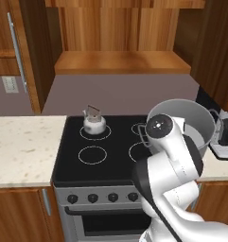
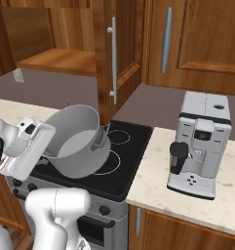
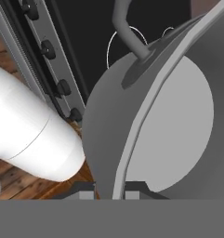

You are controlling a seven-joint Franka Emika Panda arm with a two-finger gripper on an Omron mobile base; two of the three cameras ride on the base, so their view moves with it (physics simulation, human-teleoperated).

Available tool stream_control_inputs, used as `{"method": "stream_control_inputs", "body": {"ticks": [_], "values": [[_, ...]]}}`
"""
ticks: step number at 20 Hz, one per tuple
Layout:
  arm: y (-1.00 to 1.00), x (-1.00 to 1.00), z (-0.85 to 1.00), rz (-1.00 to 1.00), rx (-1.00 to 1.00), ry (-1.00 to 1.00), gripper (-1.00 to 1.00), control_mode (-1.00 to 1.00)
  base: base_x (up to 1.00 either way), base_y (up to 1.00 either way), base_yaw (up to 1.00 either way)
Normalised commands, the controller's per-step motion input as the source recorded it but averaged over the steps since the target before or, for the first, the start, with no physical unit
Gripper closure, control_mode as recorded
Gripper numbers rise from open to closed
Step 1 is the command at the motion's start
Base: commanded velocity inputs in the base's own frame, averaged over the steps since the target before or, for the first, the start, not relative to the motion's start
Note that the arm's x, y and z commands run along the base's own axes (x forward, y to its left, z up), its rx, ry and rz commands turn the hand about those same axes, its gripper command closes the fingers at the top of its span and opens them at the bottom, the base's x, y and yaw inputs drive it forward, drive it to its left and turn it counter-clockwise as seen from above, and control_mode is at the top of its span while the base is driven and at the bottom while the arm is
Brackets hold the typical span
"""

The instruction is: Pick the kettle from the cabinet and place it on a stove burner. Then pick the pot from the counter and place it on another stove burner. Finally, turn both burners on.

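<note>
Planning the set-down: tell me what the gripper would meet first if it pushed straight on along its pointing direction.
The gripper is already shut on the rim of the wide grey metal pot. Beyond the pot lies the black glass stovetop, probably by the ringed burner; depth is unclear.

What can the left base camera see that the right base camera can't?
The left base view alone has the small shiny silver kettle on a back burner. The right base view alone has the whole white coffee machine on the cream speckled counter. Both share the wide grey metal pot tilted over the black stove, pinched at its rim by the gripper.
</note>
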Motion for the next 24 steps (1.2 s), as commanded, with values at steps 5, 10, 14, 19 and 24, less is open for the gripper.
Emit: {"method": "stream_control_inputs", "body": {"ticks": [5,10,14,19,24], "values": [[0.54,0.26,-0.01,0.02,-0.01,0.00,1.00,-1.00,0.00,0.00,0.00],[0.34,0.22,-0.05,0.07,0.00,0.00,1.00,-1.00,0.00,0.00,0.00],[0.18,0.07,-0.17,0.14,0.00,0.09,1.00,-1.00,0.00,0.00,0.00],[0.28,0.14,-0.22,0.10,0.00,0.08,1.00,-1.00,0.00,0.00,0.00],[0.36,0.11,-0.19,0.08,0.00,0.03,1.00,-1.00,0.00,0.00,0.00]]}}
